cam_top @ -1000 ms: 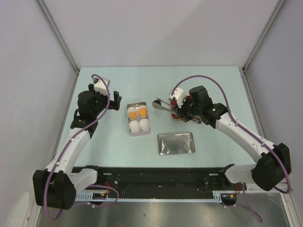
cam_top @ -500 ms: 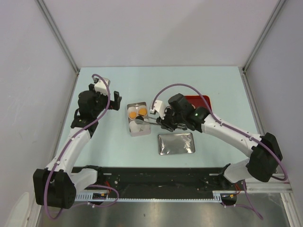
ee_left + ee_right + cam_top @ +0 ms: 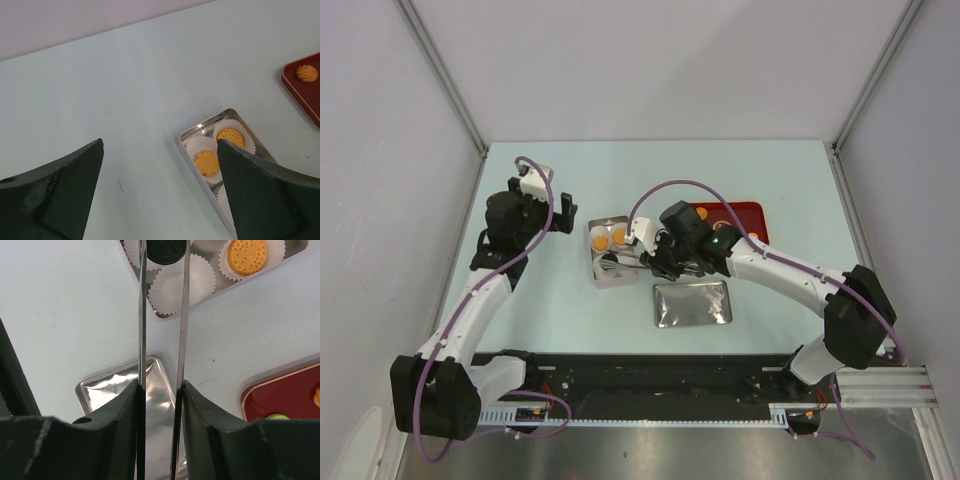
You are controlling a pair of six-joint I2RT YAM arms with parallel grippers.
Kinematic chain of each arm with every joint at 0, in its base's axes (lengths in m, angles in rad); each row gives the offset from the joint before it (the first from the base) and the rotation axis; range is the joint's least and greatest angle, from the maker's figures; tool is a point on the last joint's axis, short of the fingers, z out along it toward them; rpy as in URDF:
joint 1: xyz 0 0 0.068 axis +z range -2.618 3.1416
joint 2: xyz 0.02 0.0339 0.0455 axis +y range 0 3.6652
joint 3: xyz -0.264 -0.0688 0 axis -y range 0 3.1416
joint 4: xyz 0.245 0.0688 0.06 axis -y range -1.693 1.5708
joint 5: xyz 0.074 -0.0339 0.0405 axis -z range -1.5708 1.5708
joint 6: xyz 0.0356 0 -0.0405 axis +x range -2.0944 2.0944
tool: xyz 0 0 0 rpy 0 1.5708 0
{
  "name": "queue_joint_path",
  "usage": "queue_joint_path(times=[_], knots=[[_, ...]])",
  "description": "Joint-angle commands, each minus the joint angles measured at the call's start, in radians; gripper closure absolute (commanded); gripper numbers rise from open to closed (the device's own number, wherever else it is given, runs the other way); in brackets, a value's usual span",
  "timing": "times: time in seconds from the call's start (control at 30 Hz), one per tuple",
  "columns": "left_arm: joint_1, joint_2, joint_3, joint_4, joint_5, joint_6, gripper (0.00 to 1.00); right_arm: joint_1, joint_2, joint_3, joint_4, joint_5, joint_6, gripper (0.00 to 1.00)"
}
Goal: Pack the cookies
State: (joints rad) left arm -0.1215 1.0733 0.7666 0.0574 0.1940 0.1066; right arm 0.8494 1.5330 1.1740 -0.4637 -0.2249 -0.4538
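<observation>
Black cookie (image 3: 166,251) is gripped in metal tongs (image 3: 183,315), clenched by the right pincer (image 3: 160,387), over the paper cups (image 3: 175,287) in the tin (image 3: 162,315). Lowering and release seem called for next. Left pincer (image 3: 160,145) is spread wide, empty.

- Pale blue-green table (image 3: 760,170), matte, evenly lit, soft shadows only.
- Plain grey panels on three sides: left wall (image 3: 380,200), far wall (image 3: 660,70), right wall (image 3: 910,180).
- Metal struts (image 3: 445,80) at both far corners.
- Black rail (image 3: 650,372) along near edge, steel sheet (image 3: 670,450) nearer still.
</observation>
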Motion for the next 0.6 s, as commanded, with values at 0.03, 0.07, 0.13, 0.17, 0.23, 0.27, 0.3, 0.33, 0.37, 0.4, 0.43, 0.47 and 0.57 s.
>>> queue_joint_path(times=[0.03,0.07,0.13,0.17,0.23,0.27,0.3,0.33,0.37,0.4,0.43,0.47,0.57], knots=[[-0.004,0.002,0.008,0.025,0.005,0.016,0.0,0.011,0.021,0.062,0.062,-0.005,-0.008,0.69],[-0.004,0.002,0.01,0.025,0.005,0.015,0.0,0.013,0.024,0.064,0.06,-0.005,-0.006,0.69],[-0.004,0.001,0.01,0.025,0.005,0.015,0.0,0.014,0.03,0.069,0.06,-0.005,-0.008,0.69],[-0.004,0.001,0.008,0.024,0.005,0.015,0.0,0.017,0.032,0.069,0.062,-0.005,-0.008,0.69],[-0.004,-0.001,0.008,0.024,0.007,0.016,0.0,0.017,0.039,0.07,0.063,-0.005,-0.008,0.69],[-0.004,-0.001,0.008,0.024,0.007,0.016,0.0,0.017,0.041,0.07,0.065,-0.007,-0.006,0.69],[-0.004,-0.001,0.01,0.024,0.005,0.016,0.0,0.019,0.042,0.072,0.065,-0.007,-0.008,0.69],[-0.004,-0.001,0.01,0.024,0.005,0.016,0.0,0.019,0.044,0.072,0.066,-0.007,-0.008,0.69],[-0.004,-0.001,0.01,0.024,0.007,0.016,0.0,0.02,0.047,0.072,0.068,-0.007,-0.008,0.69],[-0.004,-0.003,0.01,0.021,0.007,0.016,0.0,0.022,0.049,0.072,0.066,-0.007,-0.008,0.69],[-0.004,-0.003,0.01,0.021,0.008,0.016,0.0,0.023,0.052,0.072,0.068,-0.007,-0.008,0.69],[-0.004,-0.001,0.01,0.022,0.007,0.016,0.0,0.022,0.055,0.072,0.068,-0.008,-0.008,0.69],[-0.004,-0.001,0.01,0.022,0.008,0.016,0.0,0.025,0.061,0.073,0.074,-0.01,-0.008,0.69]])
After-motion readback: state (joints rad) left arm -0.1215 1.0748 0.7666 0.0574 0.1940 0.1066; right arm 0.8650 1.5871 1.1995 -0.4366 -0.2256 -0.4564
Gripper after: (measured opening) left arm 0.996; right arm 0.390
